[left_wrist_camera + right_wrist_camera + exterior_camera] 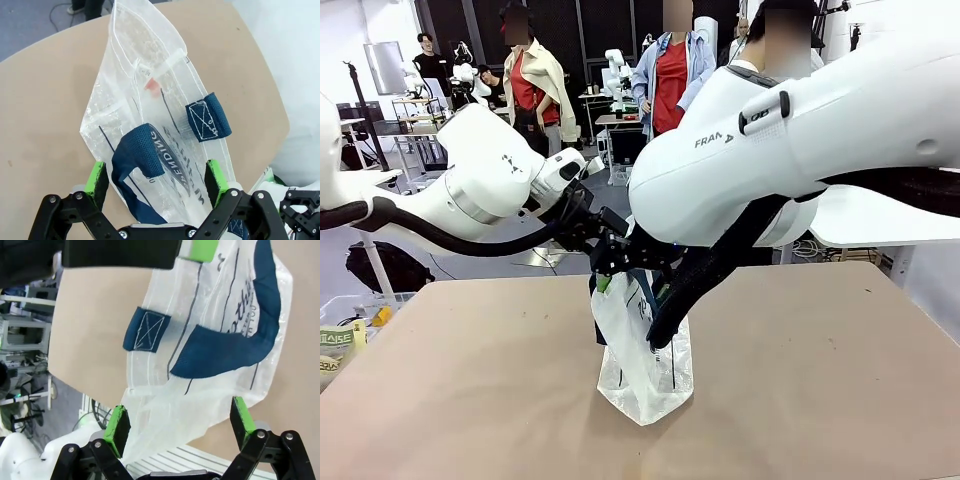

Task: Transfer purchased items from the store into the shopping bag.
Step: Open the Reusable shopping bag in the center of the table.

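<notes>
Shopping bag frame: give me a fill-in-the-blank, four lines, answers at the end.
1. The shopping bag stands ____ on the table.
2. Its handles are dark ____.
3. The left end effector has its jaws ____, with one green pad on each side of the bag.
4. In the right wrist view, the bag's edge lies ____ the green pads of the right end effector.

Missing words: upright; navy; open; between.

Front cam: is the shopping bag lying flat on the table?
No, the shopping bag stands upright with its base on the table.
</notes>
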You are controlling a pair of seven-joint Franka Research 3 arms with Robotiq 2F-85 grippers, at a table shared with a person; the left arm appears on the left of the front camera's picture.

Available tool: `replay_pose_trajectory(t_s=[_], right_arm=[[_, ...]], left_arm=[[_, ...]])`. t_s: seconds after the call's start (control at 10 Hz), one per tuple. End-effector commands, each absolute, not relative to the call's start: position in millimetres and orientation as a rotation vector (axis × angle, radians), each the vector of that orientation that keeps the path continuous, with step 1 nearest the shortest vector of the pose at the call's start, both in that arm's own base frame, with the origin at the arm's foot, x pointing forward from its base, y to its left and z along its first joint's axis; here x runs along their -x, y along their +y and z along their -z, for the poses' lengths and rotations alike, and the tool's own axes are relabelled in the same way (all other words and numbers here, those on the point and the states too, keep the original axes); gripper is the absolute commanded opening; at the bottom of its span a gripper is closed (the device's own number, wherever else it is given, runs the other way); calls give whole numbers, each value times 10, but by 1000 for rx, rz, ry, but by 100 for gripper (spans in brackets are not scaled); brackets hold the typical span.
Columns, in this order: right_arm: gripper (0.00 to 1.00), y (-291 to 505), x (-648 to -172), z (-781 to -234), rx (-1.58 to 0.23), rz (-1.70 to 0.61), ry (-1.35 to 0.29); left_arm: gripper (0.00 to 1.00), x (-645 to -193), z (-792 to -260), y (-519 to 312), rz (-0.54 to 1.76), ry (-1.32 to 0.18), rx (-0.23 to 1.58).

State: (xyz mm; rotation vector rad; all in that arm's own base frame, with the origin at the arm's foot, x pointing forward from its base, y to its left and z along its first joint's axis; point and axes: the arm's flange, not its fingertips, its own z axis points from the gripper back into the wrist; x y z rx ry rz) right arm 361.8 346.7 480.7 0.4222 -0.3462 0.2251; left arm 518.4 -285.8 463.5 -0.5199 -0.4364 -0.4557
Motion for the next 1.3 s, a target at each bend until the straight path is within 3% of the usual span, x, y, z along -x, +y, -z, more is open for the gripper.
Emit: replay_pose_trajectory(t_s=[0.0,0.7,0.8,0.9,1.0,1.2], right_arm=[[100,3553,-3700,-4779,-389,-175,-372],[100,3483,-3724,-4718,-309,-180,-348],[100,3463,-3693,-4742,-296,-184,-362],[100,3444,-3664,-4762,-286,-196,-374],[94,3433,-3650,-4768,-276,-209,-391],[57,3444,-3652,-4766,-272,-224,-385]], left_arm=[[100,-5122,-4647,-2824,453,-420,499],[100,-5070,-4629,-2823,443,-411,470],[95,-5060,-4623,-2826,442,-413,463],[83,-5048,-4613,-2834,444,-409,458],[64,-5046,-4609,-2837,443,-410,450],[24,-5048,-4608,-2839,436,-414,441]])
